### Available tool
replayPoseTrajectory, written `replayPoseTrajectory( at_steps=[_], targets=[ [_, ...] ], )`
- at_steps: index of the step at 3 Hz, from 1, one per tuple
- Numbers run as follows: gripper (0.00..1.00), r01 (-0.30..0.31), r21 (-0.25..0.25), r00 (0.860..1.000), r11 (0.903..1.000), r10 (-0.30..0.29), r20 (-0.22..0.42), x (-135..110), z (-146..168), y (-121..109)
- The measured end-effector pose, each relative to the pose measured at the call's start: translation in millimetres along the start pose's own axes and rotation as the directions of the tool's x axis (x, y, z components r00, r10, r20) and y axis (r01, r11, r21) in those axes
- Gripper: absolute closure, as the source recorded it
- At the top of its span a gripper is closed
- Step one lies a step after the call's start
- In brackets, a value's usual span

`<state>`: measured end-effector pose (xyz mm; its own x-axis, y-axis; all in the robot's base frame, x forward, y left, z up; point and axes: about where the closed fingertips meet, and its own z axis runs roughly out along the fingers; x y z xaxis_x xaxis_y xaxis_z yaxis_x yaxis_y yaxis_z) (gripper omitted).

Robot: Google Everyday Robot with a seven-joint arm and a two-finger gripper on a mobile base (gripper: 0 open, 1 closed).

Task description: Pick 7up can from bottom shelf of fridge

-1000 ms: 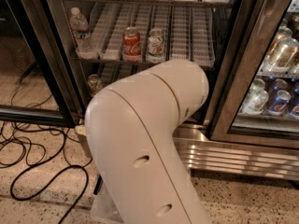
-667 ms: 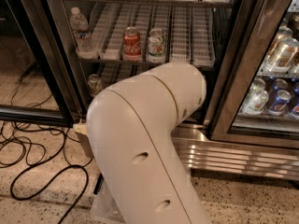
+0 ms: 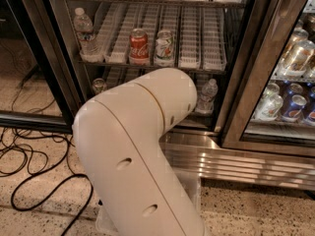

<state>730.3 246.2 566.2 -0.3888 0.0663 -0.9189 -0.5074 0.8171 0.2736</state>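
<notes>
The fridge (image 3: 231,82) stands open in front of me. On the bottom shelf (image 3: 118,75) a small can with a silver top, the 7up can (image 3: 98,86), stands at the far left, partly behind my arm. My white arm (image 3: 142,146) rises from the lower middle and bends toward the bottom shelf, covering its middle. The gripper is hidden behind the arm's elbow, somewhere at the bottom shelf.
A red can (image 3: 139,45), a white-and-green can (image 3: 164,45) and a water bottle (image 3: 84,33) stand on the shelf above. Another bottle (image 3: 206,95) stands at the bottom shelf's right. The ribbed steel base (image 3: 236,163) runs below. Black cables (image 3: 29,156) lie on the floor at left.
The arm's elbow has drawn a little to the left, uncovering the water bottle at the right of the bottom shelf. The cans have not moved.
</notes>
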Motion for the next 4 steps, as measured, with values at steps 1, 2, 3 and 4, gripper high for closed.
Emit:
replayPoseTrajectory(
  at_steps=[1,2,3,4],
  targets=[
    [0.00,0.059,0.021,0.997,0.9980,-0.060,0.055,-15,7,2],
    [0.02,0.113,0.046,0.988,0.9925,-0.117,0.102,-31,11,2],
    [0.09,0.154,0.074,0.977,0.9853,-0.163,0.136,-46,15,1],
    [0.19,0.184,0.108,0.969,0.9771,-0.199,0.150,-53,22,-5]
  ],
)
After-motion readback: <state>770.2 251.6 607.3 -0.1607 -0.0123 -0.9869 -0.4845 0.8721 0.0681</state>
